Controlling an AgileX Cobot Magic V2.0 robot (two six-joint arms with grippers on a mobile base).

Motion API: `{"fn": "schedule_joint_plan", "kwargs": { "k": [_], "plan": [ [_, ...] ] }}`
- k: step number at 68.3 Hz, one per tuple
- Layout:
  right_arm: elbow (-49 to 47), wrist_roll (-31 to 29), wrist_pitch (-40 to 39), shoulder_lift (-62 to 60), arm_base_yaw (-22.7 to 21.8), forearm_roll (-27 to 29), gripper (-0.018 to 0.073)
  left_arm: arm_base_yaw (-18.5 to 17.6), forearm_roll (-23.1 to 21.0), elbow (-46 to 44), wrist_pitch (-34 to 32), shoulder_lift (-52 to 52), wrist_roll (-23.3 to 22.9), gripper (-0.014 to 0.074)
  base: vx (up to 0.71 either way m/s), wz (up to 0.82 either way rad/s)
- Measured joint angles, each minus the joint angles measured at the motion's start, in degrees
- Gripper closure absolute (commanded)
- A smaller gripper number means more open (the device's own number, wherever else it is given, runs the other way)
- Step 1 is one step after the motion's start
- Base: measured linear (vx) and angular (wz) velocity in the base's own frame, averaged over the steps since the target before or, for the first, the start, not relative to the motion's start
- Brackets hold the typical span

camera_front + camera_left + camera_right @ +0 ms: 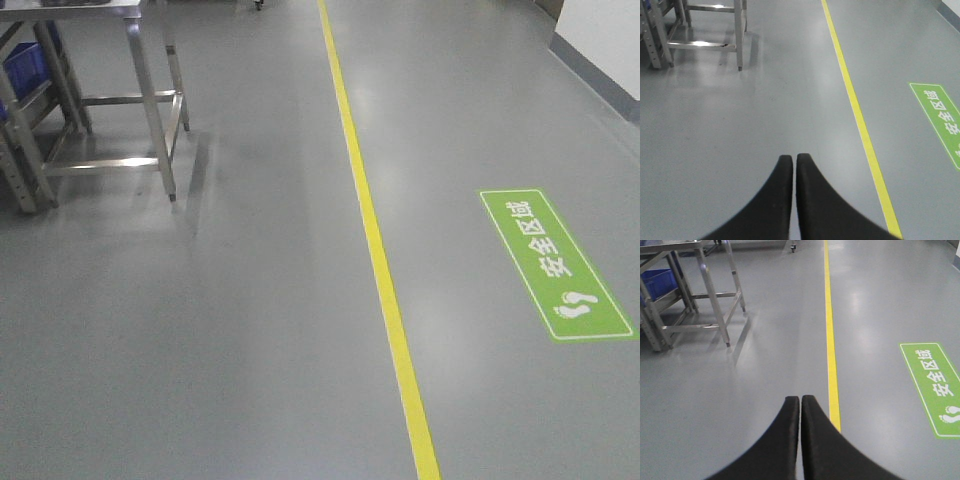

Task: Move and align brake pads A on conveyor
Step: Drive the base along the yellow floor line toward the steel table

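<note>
both the left claw (pixel 794 159) and right claw (pixel 800 400) have jaws pressed together, empty, held level.

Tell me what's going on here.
Nothing is being handled right now. The left gripper and right gripper are both shut and empty, pointing out over grey floor. Ahead lie a yellow floor line, a green safety-zone marking and, at the left, a stainless steel table frame. No brake pads or conveyor are in view.
</note>
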Motion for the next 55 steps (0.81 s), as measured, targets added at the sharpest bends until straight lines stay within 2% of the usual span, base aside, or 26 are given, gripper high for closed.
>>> {"fn": "schedule_joint_plan", "kwargs": {
  "k": [55],
  "plan": [
    [0.0,0.0,-0.05,0.0,0.0,0.0,0.0569,0.0,0.0,0.0,0.0,0.0,0.0,0.0603,0.57,-0.1]
  ]
}}
